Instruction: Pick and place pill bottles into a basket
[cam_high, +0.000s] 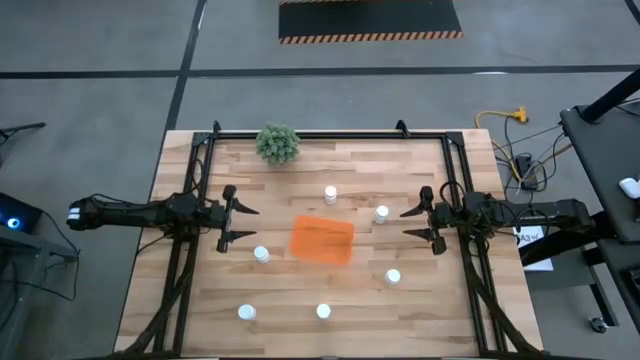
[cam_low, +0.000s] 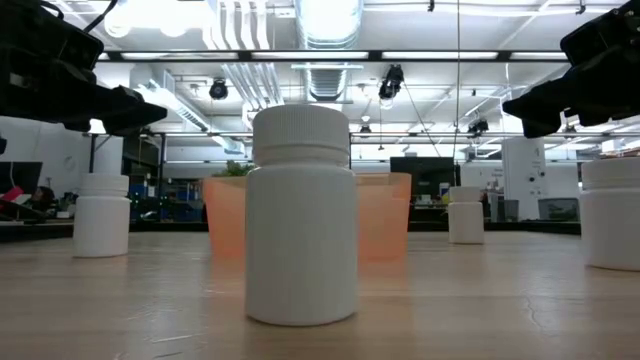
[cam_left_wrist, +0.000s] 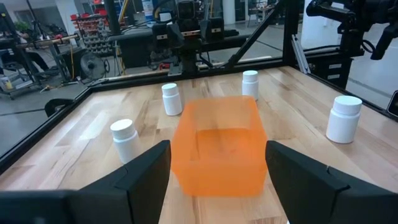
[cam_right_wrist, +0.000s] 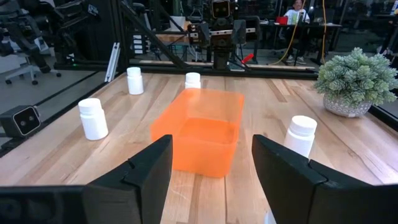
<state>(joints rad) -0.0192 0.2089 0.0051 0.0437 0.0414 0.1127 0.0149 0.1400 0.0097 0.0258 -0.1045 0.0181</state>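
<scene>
- Six pill bottles were found standing around the basket on the tabletop.
- Left gripper and right gripper: fingers were observed spread apart, nothing held.

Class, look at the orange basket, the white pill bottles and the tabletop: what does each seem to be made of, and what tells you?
Basket: probably translucent plastic; light glows through its smooth orange walls.
Pill bottles: likely matte white plastic; opaque, with ridged caps.
Tabletop: wood, seemingly butcher-block; planks with visible grain and a light sheen.
</scene>
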